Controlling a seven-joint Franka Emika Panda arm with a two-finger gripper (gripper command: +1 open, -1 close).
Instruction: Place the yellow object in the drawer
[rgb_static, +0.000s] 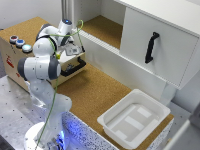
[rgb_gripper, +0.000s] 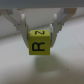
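Observation:
In the wrist view my gripper (rgb_gripper: 40, 33) is shut on the yellow object (rgb_gripper: 39, 44), a small yellow cube with black letters R and Z on its faces. One finger (rgb_gripper: 21, 25) presses on each side of it. In the exterior view the gripper (rgb_static: 71, 50) hangs over the low wooden box (rgb_static: 15, 55) at the exterior view's left, just above the drawer's black curved handle (rgb_static: 75, 66). The cube is a small yellow patch below the hand in that view. I cannot tell how far the drawer is pulled out.
Coloured buttons (rgb_static: 19, 43) sit on top of the wooden box. A white plastic tub (rgb_static: 134, 118) stands on the cork surface at the exterior view's lower right. A large white cabinet door with a black handle (rgb_static: 151, 47) is at the upper right.

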